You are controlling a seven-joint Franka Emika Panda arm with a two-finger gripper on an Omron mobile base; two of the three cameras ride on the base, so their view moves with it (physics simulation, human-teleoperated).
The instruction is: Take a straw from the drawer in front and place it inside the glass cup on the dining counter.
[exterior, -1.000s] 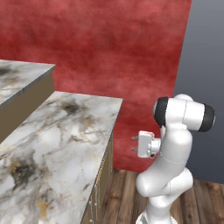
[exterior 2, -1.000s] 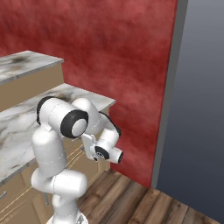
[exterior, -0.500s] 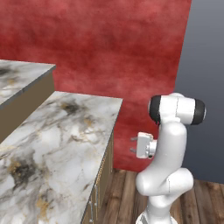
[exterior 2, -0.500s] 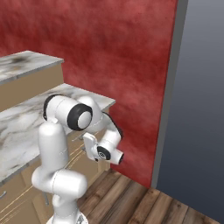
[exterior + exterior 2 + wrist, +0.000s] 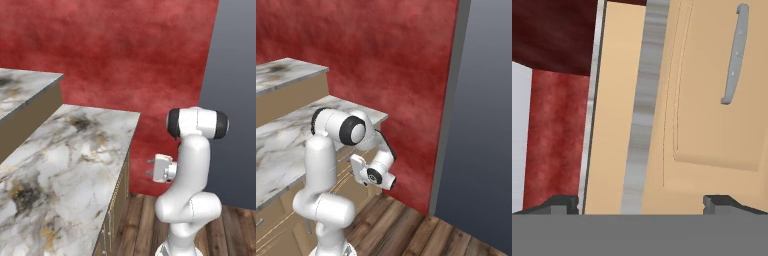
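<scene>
**Pincer spread wide, facing the cabinet front**

We see the arm folded in on itself: from the base it rises, bends at a dark-jointed elbow at the top, then drops so the hand sits low beside the marble counter point(image 5: 65, 165). In the left base view the pincer point(image 5: 149, 167) points sideways toward the counter's end, near the red wall point(image 5: 115, 55). In the right base view the pincer point(image 5: 358, 170) hangs just off the counter's point(image 5: 286, 145) corner — apart from it, not touching.

From the hand view, the pincer point(image 5: 641, 204) has its two dark fingertips point(image 5: 559, 204) far apart, nothing between them. Ahead lies a tan drawer front point(image 5: 712, 90) with a grey handle point(image 5: 734, 55), whose long axis runs nearly top to bottom in this rolled view. A grey strip point(image 5: 643, 110) runs alongside the panel — we cannot tell what it is.
</scene>
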